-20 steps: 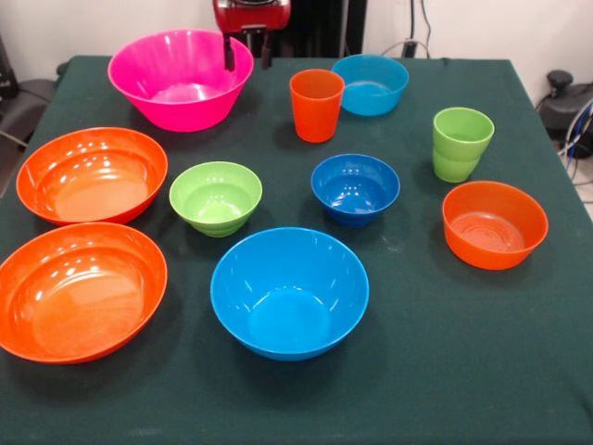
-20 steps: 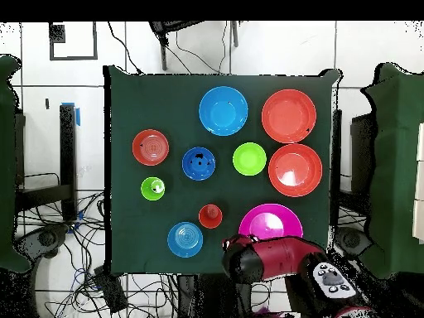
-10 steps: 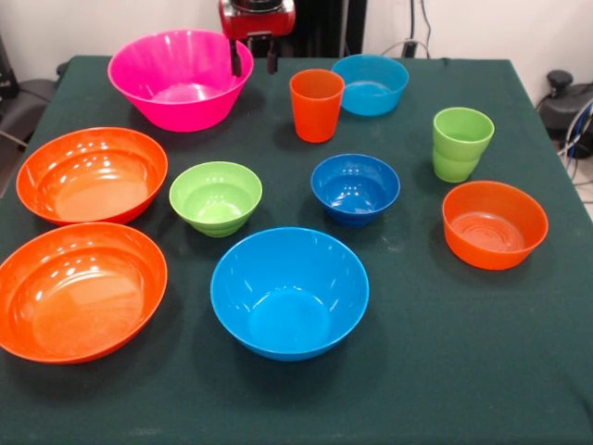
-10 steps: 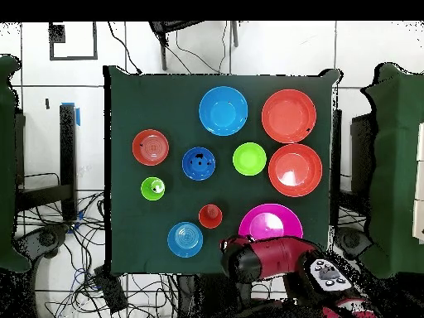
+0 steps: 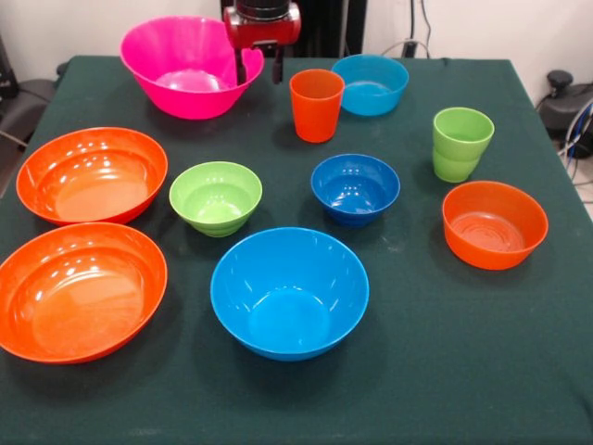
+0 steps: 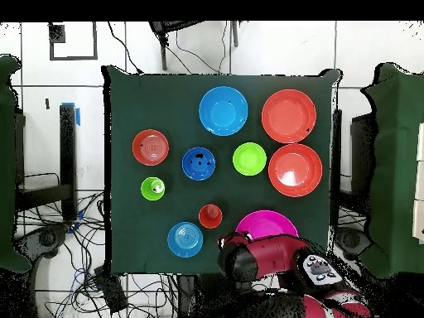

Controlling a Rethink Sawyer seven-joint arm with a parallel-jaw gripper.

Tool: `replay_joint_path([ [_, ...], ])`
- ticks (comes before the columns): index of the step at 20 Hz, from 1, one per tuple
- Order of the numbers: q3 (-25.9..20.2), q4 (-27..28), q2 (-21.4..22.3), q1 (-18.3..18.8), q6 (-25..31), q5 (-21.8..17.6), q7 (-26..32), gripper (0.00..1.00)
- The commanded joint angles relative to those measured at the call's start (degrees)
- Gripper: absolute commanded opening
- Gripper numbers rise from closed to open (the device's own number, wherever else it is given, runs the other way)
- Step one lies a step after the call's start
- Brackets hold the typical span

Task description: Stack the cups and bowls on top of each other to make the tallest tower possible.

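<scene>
Looking at your target: the large pink bowl [image 5: 190, 67] sits at the far edge of the table [image 5: 417, 371], glossy, wide-mouthed, tilted a little with its rim lowered toward the gripper.
Gripper: your gripper [image 5: 258, 67] hangs at the pink bowl's rim, one finger [image 5: 241, 69] dipping inside the rim, the other outside it; whether the jaws have pinched the wall, you cannot tell from either view.
Front view gives you: both dark fingers, the bowl's tilt, and the orange cup [image 5: 316, 105] standing just beside the gripper.
Overhead view gives you: the red arm [image 6: 273, 257] lying over the pink bowl's [image 6: 267, 224] near edge and hiding the fingers.
Neighbours: light blue bowl [image 5: 371, 83] just behind the orange cup; one lime green cup, well apart on the other side.
Middle row: small green bowl [image 5: 215, 197], dark blue bowl [image 5: 355, 188], small orange bowl [image 5: 494, 223], all apart from one another.
Front row: large blue bowl [image 5: 289, 292] alone; two large orange bowls [image 5: 91, 174] side by side, nearly touching.
In the way: the orange cup stands closest to the outer finger.
</scene>
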State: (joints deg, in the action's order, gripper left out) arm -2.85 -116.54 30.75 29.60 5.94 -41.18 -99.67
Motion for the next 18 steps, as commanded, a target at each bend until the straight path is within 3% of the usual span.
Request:
replay_joint_path([
  [1, -1.6, 6.1, -3.3, -3.0, -4.6, -1.6, -5.3, 1.0],
  [14, -0.7, 6.0, -4.1, -3.6, -6.3, -1.1, -5.2, 1.0],
  [15, -0.6, 5.9, -4.1, -3.7, -6.6, -1.2, -5.0, 0.0],
  [18, -1.0, 5.6, -4.0, -3.2, -6.9, -1.4, -4.8, 0.0],
])
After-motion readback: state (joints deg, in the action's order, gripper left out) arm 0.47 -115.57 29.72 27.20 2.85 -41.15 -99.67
